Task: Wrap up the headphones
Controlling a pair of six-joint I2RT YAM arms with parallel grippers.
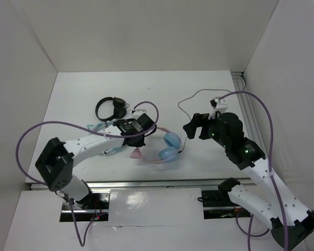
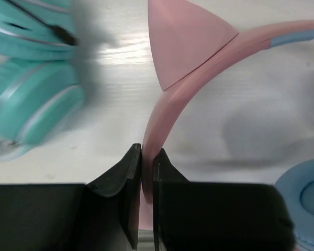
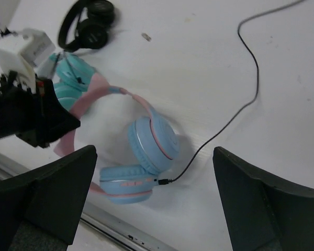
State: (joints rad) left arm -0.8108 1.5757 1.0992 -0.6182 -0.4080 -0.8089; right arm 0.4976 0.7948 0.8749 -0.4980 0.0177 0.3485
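Left jaws pinch pink-banded headphones (image 2: 165, 112); right jaws spread.

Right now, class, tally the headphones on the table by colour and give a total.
pink-and-blue headphones: 1
teal headphones: 1
black headphones: 1
Total: 3

A white table (image 1: 83, 94) sits boxed in by plain white walls (image 1: 146, 31) — a metal rail (image 1: 239, 83) along its right edge.
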